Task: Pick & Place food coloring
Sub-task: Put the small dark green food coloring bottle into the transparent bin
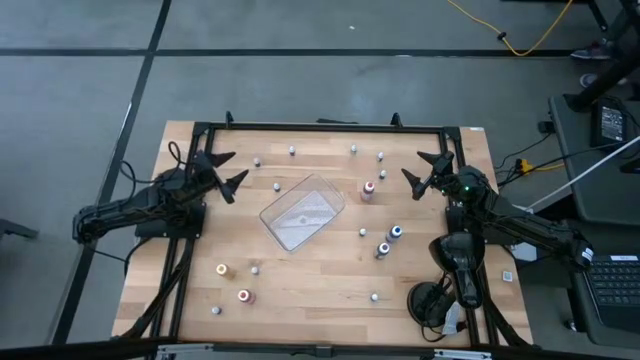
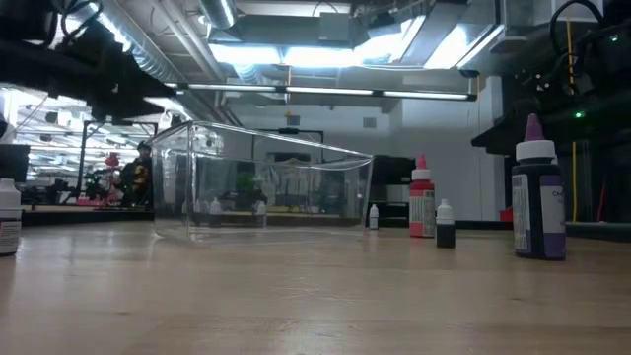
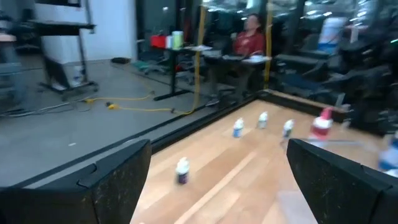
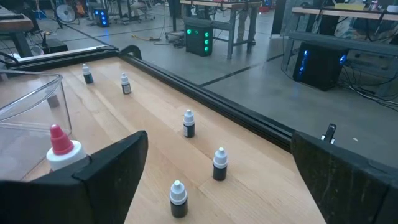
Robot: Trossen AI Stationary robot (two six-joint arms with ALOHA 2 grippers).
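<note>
- The left hand is held above the surface near its left edge, toward the far side, with fingers spread wide and nothing between them. Its arm reaches in from the left.
- The food coloring is scattered as tiny bottles over the whole surface; none is seen inside the clear tray, which sits near the middle, turned at an angle.
- In the high view, about sixteen bottles can be counted, though the exact number cannot be told at that size. Three lie in the near-left corner area, an orange-capped bottle, a pale one and a red-capped bottle, with one more near the near edge.
- A red-capped bottle stands just right of the tray, and two blue bottles stand to the right of the middle. Several pale bottles are lined along the far edge.
- One tray, two arms and two hands are counted.
- The right hand is held near the far-right corner, likewise released and empty.
- Risk: each bottle is far smaller than a hand, so a slightly off-centre closing is likely to tip it or squirt it sideways.
- Risk: the bottles are narrow and upright, so neighbours are likely to be toppled and set rolling by a passing finger.
- Risk: the light tray is likely to be shoved if its rim is caught on lowering.
</note>
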